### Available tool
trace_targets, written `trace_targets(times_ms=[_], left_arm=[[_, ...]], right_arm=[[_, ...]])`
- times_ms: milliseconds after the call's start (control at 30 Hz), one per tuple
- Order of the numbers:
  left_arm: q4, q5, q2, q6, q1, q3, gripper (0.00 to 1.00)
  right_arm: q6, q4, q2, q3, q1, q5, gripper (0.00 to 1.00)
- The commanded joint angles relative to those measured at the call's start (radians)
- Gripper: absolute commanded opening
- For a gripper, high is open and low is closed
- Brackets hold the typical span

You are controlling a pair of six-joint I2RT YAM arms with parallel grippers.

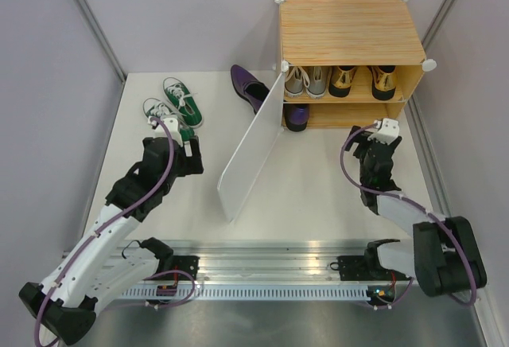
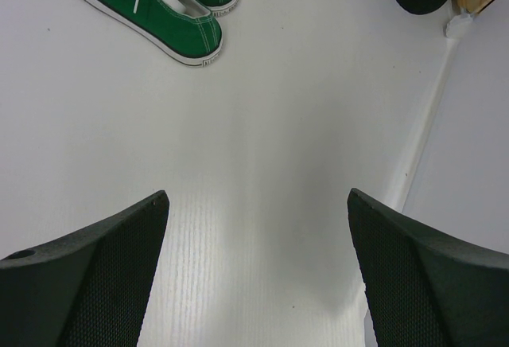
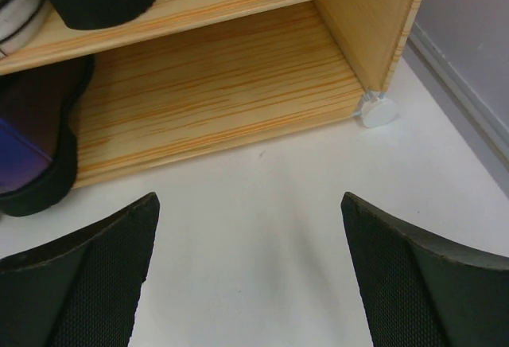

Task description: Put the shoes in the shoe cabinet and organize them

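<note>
The shoe cabinet stands at the back right with its white door swung open. Grey sneakers and gold shoes sit on the upper shelf. One purple shoe sits at the left of the lower shelf; the other lies on the table left of the door. The green sneakers lie at the back left, also in the left wrist view. My left gripper is open and empty, just short of them. My right gripper is open and empty before the lower shelf.
The open door's edge runs along the right of the left wrist view. A white round connector marks the cabinet's front right corner. Grey walls close in the white table on three sides.
</note>
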Motion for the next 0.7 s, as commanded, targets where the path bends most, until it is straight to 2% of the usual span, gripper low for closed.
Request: trace_targets(times_ms=[0, 100, 267, 367, 400, 500, 667], left_arm=[[0.038, -0.014, 0.003, -0.005, 0.005, 0.002, 0.95], [0.039, -0.016, 0.003, -0.005, 0.005, 0.002, 0.95], [0.038, -0.019, -0.004, -0.003, 0.005, 0.002, 0.95], [0.039, -0.017, -0.001, -0.003, 0.005, 0.002, 0.95], [0.039, -0.016, -0.001, -0.003, 0.005, 0.002, 0.95], [0.039, -0.016, 0.000, -0.003, 0.005, 0.002, 0.95], [0.039, -0.011, 0.003, -0.003, 0.005, 0.002, 0.95]], right_arm=[[0.118, -0.153, -0.142, 0.007, -0.001, -0.095, 0.98], [0.171, -0.219, -0.151, 0.065, 0.007, -0.252, 0.98], [0.221, -0.188, -0.046, 0.112, 0.077, -0.298, 0.98], [0.231, -0.147, 0.081, 0.158, 0.131, -0.306, 0.85], [0.237, -0.121, 0.151, 0.172, 0.148, -0.316, 0.75], [0.254, -0.070, 0.266, 0.229, 0.174, -0.323, 0.58], [0.280, -0.024, 0.424, 0.335, 0.189, -0.336, 0.49]])
